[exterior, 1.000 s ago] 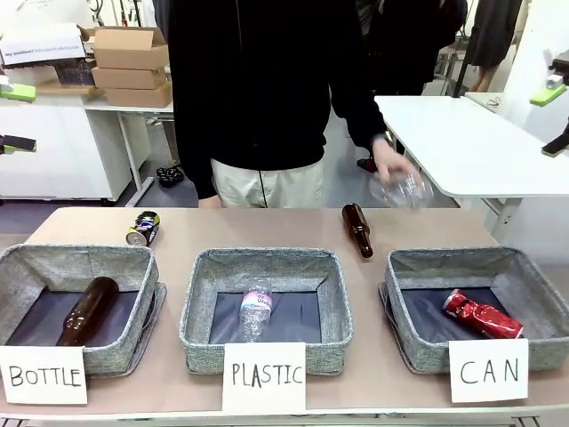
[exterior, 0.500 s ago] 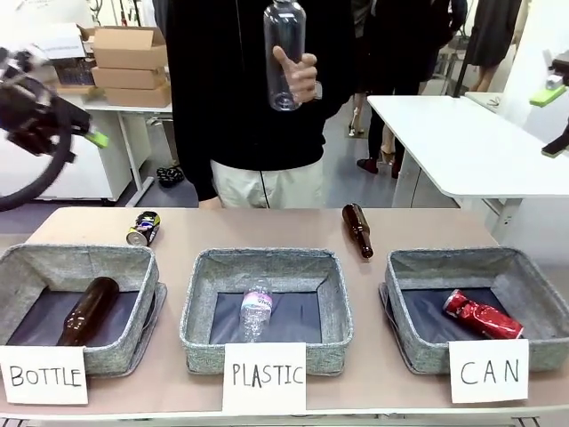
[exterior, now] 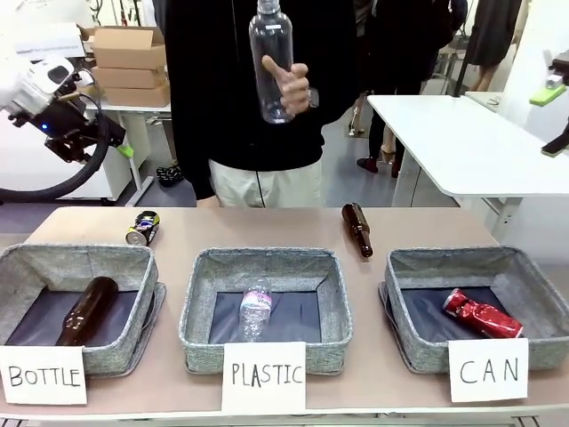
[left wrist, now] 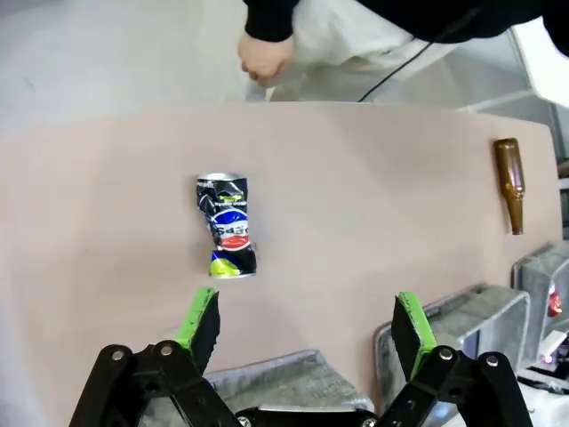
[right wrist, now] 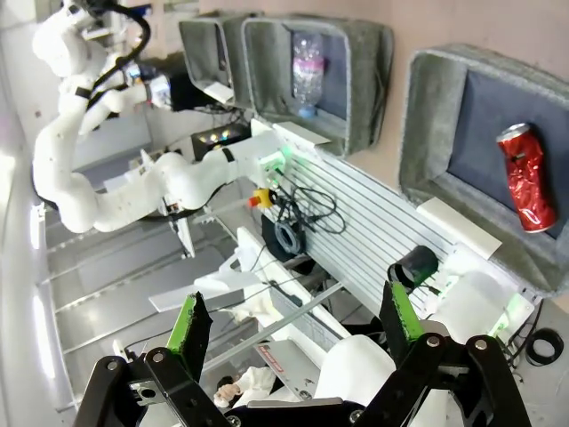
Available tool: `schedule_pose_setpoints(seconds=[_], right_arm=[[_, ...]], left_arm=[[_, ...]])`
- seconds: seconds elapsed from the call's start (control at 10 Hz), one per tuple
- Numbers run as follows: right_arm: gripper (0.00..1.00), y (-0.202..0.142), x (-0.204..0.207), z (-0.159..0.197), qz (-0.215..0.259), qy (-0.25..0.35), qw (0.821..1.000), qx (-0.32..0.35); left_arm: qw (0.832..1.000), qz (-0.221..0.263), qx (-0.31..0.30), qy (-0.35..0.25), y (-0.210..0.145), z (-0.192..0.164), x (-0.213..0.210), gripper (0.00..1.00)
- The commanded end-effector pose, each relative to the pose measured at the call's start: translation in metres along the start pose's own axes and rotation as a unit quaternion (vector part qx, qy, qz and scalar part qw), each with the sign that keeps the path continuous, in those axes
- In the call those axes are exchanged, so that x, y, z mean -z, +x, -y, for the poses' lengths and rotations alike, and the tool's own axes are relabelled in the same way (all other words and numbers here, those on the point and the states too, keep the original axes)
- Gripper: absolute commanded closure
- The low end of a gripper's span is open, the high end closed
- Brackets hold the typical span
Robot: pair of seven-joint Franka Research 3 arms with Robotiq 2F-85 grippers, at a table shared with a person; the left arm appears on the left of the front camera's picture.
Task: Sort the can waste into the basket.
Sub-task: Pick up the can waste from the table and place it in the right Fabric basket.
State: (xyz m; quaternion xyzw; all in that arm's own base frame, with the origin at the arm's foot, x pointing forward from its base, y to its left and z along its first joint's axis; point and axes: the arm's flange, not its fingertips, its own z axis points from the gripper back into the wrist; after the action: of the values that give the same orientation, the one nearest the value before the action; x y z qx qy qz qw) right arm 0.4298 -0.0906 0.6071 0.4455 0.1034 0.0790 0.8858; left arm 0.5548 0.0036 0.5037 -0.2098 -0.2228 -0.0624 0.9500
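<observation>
right hand [right wrist: 292, 307]: released, green pads spread wide, nothing between them. it hangs high on the robot's side, clear of the work.
paper signs [exterior: 488, 370]: three stand along the near edge of the counter [exterior: 267, 227], one before each basket, so each waste class reads at a glance.
can basket [exterior: 453, 263]: at the robot's right. it holds the red can [exterior: 481, 315], lying on its side on the dark floor. judged: half of the task is done.
plastic basket [exterior: 267, 264]: in the middle. it holds one clear bottle [exterior: 256, 309], lying flat.
bottle basket [exterior: 80, 262]: at the robot's left. it holds one brown bottle [exterior: 87, 310], lying slantwise.
dark can [exterior: 142, 229]: on its side on the bare counter, just behind the bottle basket and well apart from the can basket. judged: this is the item yet to be sorted.
loose brown bottle [exterior: 357, 229]: on the counter behind the gap between the plastic basket and the can basket. it is not can waste.
left hand [left wrist: 305, 307]: released, pads wide, empty. it is raised over the far left of the counter and looks down on the dark can, which lies nearer one pad than the other. judged: staged for a descent. it needs a sideways shift to centre the can, and the pads would then close across the can's dented waist.
person: stands at the far side. the person's hand [exterior: 289, 84] holds a clear plastic bottle [exterior: 271, 53] upright at chest height, off the counter.
</observation>
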Motion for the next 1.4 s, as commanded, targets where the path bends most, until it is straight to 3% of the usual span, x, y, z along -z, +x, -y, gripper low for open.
schedule_pose_setpoints(seconds=[0.0,0.2,0.6,0.7,0.8,1.3], right_arm=[[0.00,-0.002,0.003,0.002,0.007,-0.004,1.000,-0.009],[0.00,-0.002,0.003,0.002,0.007,-0.004,1.000,-0.009],[0.00,-0.002,0.003,0.002,0.007,-0.004,1.000,-0.009],[0.00,-0.002,0.003,0.002,0.007,-0.004,1.000,-0.009],[0.00,-0.002,0.003,0.002,0.007,-0.004,1.000,-0.009],[0.00,-0.002,0.003,0.002,0.007,-0.004,1.000,-0.009]], left_arm=[[0.999,0.006,0.034,-0.006,-0.019,0.006,-0.019,0.00],[0.999,-0.016,-0.023,0.017,0.007,-0.002,0.025,0.00],[0.993,-0.081,-0.004,0.081,0.007,0.000,0.130,0.00],[0.988,-0.095,-0.013,0.123,0.005,0.001,0.152,0.00],[0.982,-0.101,-0.015,0.156,0.003,-0.002,0.168,0.00],[0.972,-0.126,0.004,0.198,-0.012,-0.010,0.220,0.00]])
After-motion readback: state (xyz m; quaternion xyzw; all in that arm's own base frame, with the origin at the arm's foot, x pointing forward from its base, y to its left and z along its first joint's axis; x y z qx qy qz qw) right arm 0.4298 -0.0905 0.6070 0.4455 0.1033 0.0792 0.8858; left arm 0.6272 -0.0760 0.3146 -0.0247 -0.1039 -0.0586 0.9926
